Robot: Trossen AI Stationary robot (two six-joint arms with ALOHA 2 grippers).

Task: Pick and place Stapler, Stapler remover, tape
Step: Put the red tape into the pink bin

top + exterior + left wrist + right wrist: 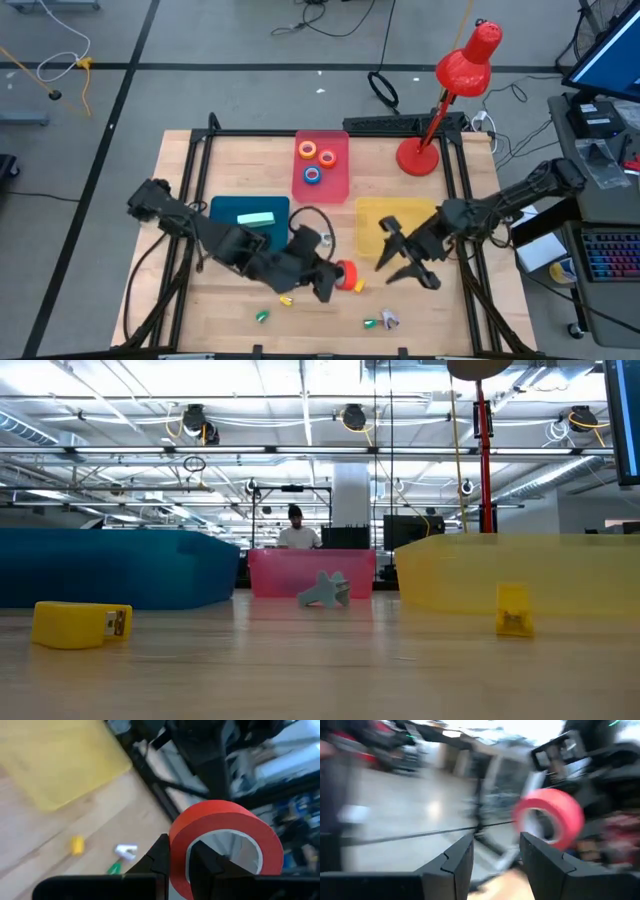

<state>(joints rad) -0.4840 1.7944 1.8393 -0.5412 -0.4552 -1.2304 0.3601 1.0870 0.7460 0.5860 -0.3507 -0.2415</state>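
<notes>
- Floor [230, 40]: grey, smooth, marked with dark lines; loose cables [330, 15] lie across it beyond the table.
- Table [250, 160]: light wood top within a black frame.
- Red desk lamp [450, 90]: stands at the table's far right corner, shade tilted.
- Desk [600, 200] to the right: carries a keyboard [610, 255] and a monitor [610, 50] with a blue screen.
- Ceiling [300, 420] in the low view: open pipework, beams and strip lights.
- A person [296, 530] sits far behind the table.
</notes>
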